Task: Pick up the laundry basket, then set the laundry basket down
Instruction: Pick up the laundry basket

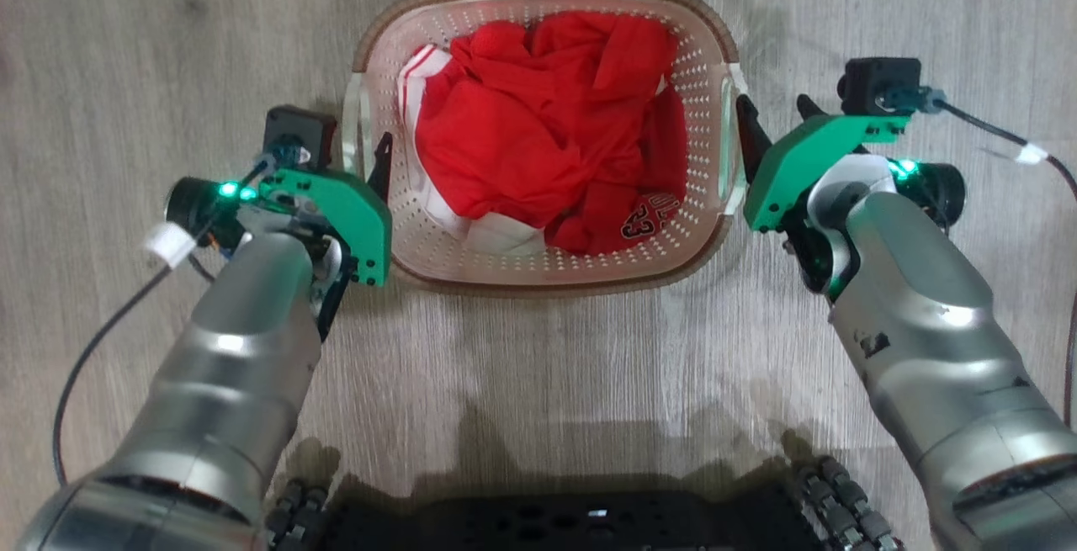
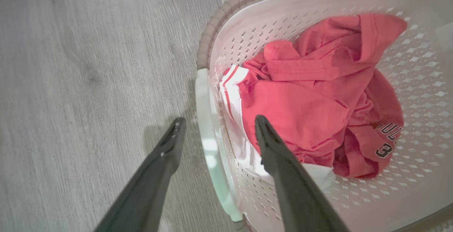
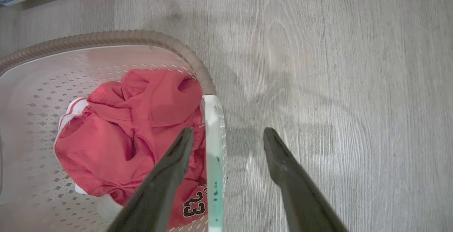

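Straddling the handles: the left gripper [image 2: 219, 120] and the right gripper [image 3: 228, 131] each stood with jaws spread wide, one finger inside the wall of the laundry basket [image 1: 538, 286] and one outside, holding nothing.
Basket position: it sat upright on the wooden floor [image 1: 538, 383], just ahead of the robot's base and between the two arms.
Load: crumpled red clothing [image 1: 538, 139] lay heaped across the basket's bottom.
Risk, pinched cloth: the left inner finger hung over red-and-white fabric just beside the left handle [image 2: 212, 143]; closing there could have trapped cloth against the handle and made a soft, unreliable grip.
Risk, slip: the right handle [image 3: 213, 136] looked thin and smooth, so narrow fingers might have slid along it under load.
Risk, tilt: one arm rising ahead of the other would likely have tipped the basket and spilled the clothing.
Risk, shove: an off-centre closure could have pushed the light basket sideways across the floor.
Unknown: whether the fingertips sat low enough to catch the handles could not be told.
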